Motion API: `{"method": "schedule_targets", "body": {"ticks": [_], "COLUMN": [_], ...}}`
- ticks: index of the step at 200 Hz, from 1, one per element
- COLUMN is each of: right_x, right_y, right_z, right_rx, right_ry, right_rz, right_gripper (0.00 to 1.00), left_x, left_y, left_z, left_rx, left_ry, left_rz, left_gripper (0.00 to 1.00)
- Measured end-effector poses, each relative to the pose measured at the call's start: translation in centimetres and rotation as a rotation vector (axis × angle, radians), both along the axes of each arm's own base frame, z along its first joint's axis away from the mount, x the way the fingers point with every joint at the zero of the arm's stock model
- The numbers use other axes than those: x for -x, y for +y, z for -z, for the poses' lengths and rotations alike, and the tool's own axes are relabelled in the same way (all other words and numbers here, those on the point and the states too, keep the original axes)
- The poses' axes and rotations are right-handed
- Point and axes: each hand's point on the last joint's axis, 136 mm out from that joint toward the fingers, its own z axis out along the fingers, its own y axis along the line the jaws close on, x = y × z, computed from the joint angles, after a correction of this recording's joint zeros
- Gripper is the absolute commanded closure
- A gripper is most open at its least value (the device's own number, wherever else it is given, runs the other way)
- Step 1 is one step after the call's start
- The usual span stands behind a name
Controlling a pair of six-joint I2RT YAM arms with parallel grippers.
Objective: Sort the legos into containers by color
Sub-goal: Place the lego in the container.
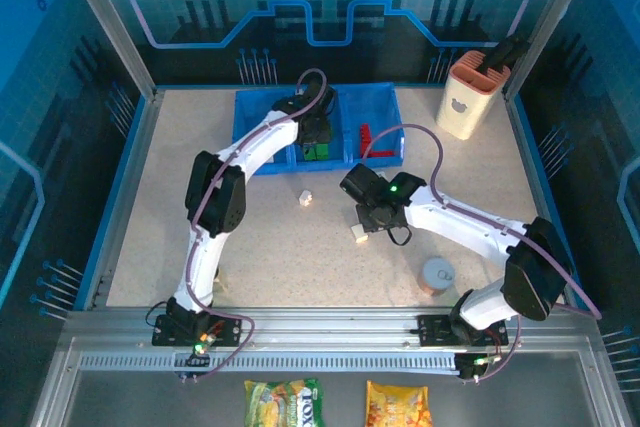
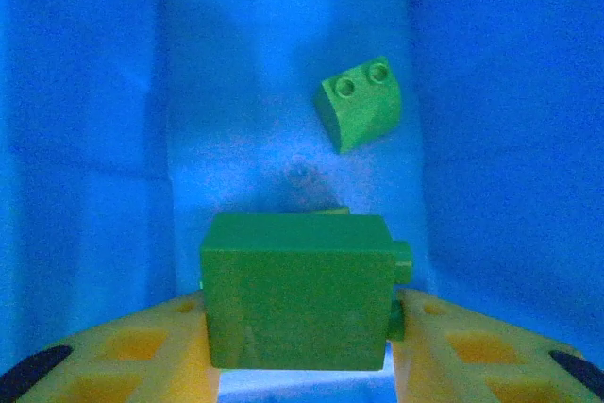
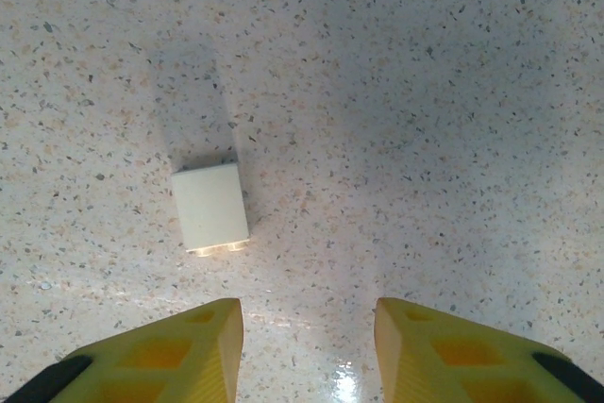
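Observation:
The containers are one blue three-part tray (image 1: 256, 112) at the back of the table. My left gripper (image 2: 297, 327) is down inside its middle compartment, shut on a dark green lego (image 2: 297, 290). A lighter green lego (image 2: 361, 101) lies on the tray floor beyond it. Red legos (image 1: 368, 137) sit in the right compartment. My right gripper (image 3: 309, 327) hangs open over the table with nothing between its fingers. A white lego (image 3: 210, 207) lies just ahead of its left finger. A second white lego (image 1: 306, 198) lies on the table further left.
A peach-and-white holder (image 1: 472, 95) stands at the back right corner. A round silver can (image 1: 437, 275) sits near the right arm's base. Two snack packets (image 1: 285, 402) lie below the front rail. The tray walls (image 2: 85, 139) close in on both sides of the left gripper.

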Motion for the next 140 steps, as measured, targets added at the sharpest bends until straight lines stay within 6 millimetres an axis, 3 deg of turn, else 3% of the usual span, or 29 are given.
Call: {"method": "schedule_targets", "body": {"ticks": [54, 140], "right_x": [0.3, 0.3], "right_y": [-0.3, -0.3], "right_z": [0.2, -0.2], "right_rx": [0.004, -0.007], "right_ry": [0.006, -0.005], "right_rz": [0.007, 0.007], "right_gripper": [0.58, 0.57], "left_x": [-1.6, -2.6], "left_y": [-0.2, -0.5], "left_z": [2.7, 3.5], "left_rx": [-0.023, -0.027], "left_ry": [0.016, 0.010], "left_rz": [0.003, 0.000], "left_gripper": [0.54, 0.42]}}
